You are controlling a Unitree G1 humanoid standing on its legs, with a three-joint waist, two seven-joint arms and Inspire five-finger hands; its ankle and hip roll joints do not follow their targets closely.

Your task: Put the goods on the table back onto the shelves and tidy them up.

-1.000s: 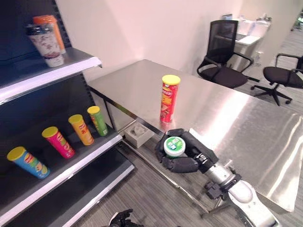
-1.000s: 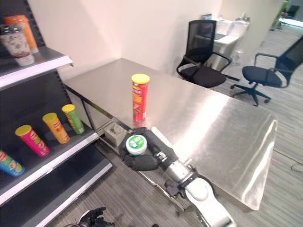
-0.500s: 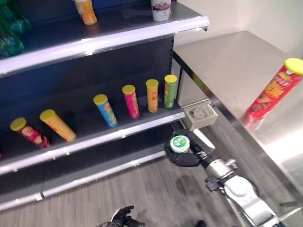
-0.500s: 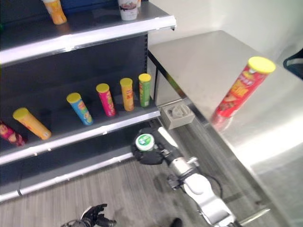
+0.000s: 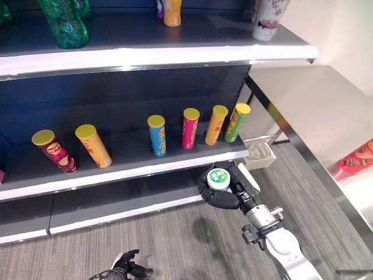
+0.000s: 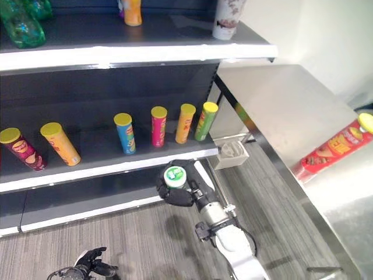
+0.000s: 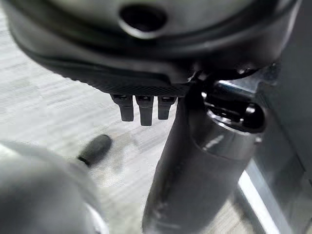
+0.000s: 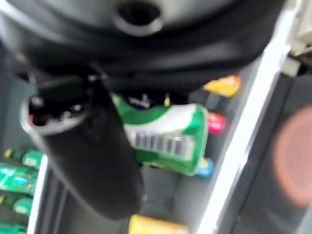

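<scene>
My right hand (image 5: 228,193) is shut on a green can with a white and green lid (image 5: 218,178). It holds the can upright, just before the front edge of the middle shelf (image 5: 134,175), and the right wrist view shows the green can (image 8: 165,139) gripped beside the thumb (image 8: 83,156). A red can with a yellow lid (image 6: 335,149) stands on the steel table (image 5: 309,105) at the right. My left hand (image 5: 125,268) hangs low over the floor with relaxed fingers (image 7: 141,107) and holds nothing.
Several yellow-lidded cans lean in a row on the middle shelf, from a red one (image 5: 52,151) to a green one (image 5: 236,122). The upper shelf (image 5: 175,55) carries green bottles (image 5: 64,23) and cups (image 5: 268,17). A grey box (image 5: 259,154) sits by the table leg.
The camera has turned left toward the shelves, so the table now sits at the right edge. My right hand still holds the green can, now close to the middle shelf's edge.
</scene>
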